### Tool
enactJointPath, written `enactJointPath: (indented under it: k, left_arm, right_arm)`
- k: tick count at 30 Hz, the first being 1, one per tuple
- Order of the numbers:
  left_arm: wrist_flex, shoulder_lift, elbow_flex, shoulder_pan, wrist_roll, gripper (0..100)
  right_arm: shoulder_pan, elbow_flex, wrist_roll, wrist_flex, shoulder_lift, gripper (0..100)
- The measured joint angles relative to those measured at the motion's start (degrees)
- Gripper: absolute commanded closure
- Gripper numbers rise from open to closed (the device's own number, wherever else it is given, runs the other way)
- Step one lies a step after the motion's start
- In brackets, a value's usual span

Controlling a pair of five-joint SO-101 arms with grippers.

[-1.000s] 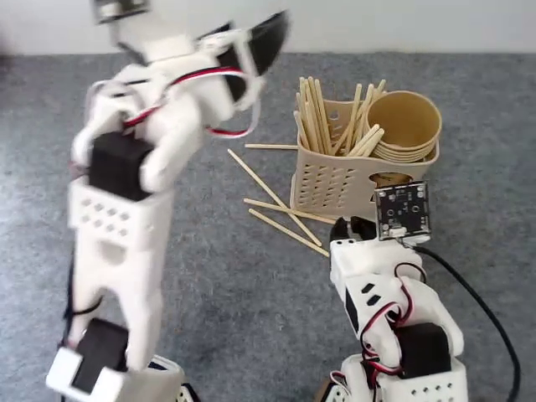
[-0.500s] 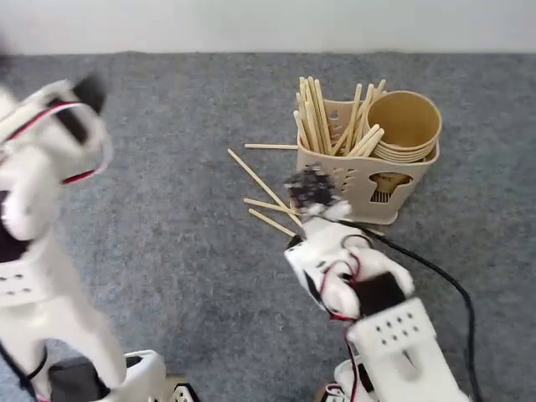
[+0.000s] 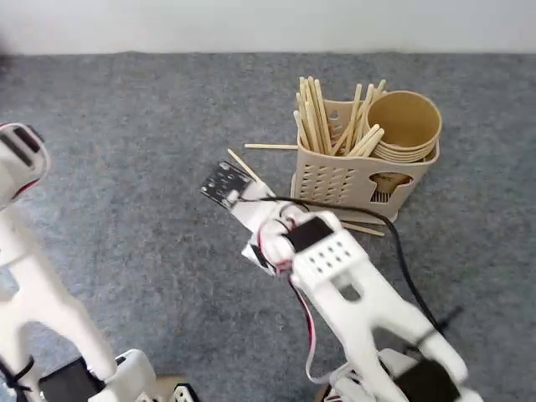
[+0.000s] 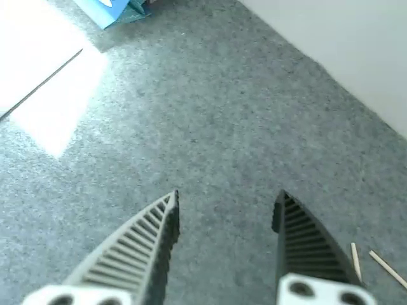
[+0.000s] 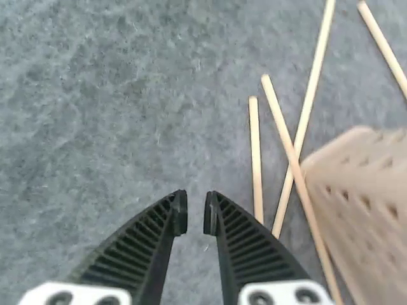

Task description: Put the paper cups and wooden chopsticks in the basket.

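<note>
The basket [image 3: 335, 180] stands toward the far edge of the surface [image 3: 126, 126], right of its middle, and it's well stocked. A stack of paper cups [image 3: 408, 126] sits nested at its right end, with a bundle of wooden chopsticks [image 3: 316, 113] standing upright at its left. As far as these views show, the cups look done, and I'd call the job mostly in. What's left is the loose chopsticks [image 5: 255, 159], lying flat on the surface just beside the basket's near-left side. The right wrist view shows at least four, some crossing. The right end effector [image 5: 195, 213] hangs low over the surface just beside them, jaws all but closed with nothing between. Over by the left edge, the left end effector [image 4: 226, 216] is partly open and empty above grey surface, well apart from the basket.
</note>
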State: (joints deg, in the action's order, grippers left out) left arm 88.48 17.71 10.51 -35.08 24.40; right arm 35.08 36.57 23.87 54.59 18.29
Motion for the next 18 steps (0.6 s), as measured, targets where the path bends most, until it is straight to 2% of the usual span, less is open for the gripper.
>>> enactJointPath:
  k: [5, 18]
  left_arm:
    - [-2.99, 0.00, -3.69, -2.55, -2.81, 77]
    - [-10.90, 0.00, -12.92, -4.66, -2.90, 77]
  right_arm:
    - [-0.09, -8.35, 1.05, 0.00, -13.19, 70.2]
    - [-6.42, -34.73, 4.57, 0.00, -43.52, 69.3]
